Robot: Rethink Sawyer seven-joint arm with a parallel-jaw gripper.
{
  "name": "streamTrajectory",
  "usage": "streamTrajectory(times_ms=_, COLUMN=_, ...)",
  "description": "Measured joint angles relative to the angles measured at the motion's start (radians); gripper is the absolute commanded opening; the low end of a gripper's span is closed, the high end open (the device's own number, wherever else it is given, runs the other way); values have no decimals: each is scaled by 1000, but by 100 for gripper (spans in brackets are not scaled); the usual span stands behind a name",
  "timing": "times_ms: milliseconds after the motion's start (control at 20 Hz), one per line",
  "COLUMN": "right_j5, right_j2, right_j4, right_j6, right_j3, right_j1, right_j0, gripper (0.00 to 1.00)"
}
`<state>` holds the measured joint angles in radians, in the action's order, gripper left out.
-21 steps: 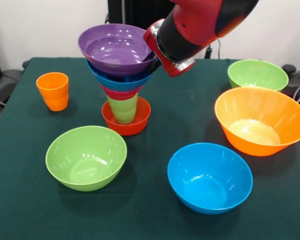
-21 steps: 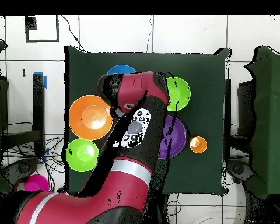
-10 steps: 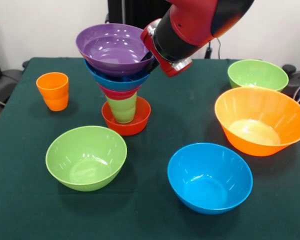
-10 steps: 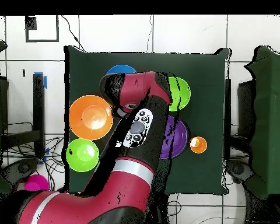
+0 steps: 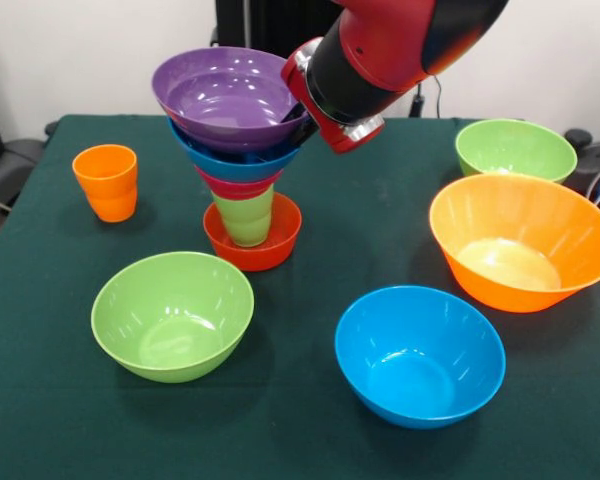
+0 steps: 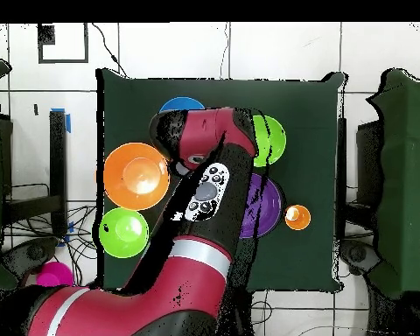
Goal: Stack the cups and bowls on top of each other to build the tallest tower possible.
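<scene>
The tower stands left of centre: a red-orange bowl at the bottom, then an upright light green cup, a pink bowl, a blue bowl and a purple bowl on top. My gripper is at the purple bowl's right rim and looks shut on it, mostly hidden by the bowl. In the overhead view the arm covers most of the tower, with only part of the purple bowl showing. An orange cup stands alone at the left.
Loose bowls lie around: a lime green one at front left, a blue one at front right, a very large orange one at the right, and a green one behind it. The arm hangs over the table's middle.
One second ago the arm and purple bowl stood slightly further right; both shifted a little left together. Nothing has moved in the last half second.
</scene>
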<state>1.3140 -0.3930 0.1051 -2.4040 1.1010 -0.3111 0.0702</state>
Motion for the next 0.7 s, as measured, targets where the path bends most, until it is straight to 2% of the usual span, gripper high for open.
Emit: streamTrajectory(times_ms=700, right_j5=-33, right_j2=19, right_j4=0, right_j6=0, right_j3=0, right_j1=-4, right_j0=-1, gripper=0)
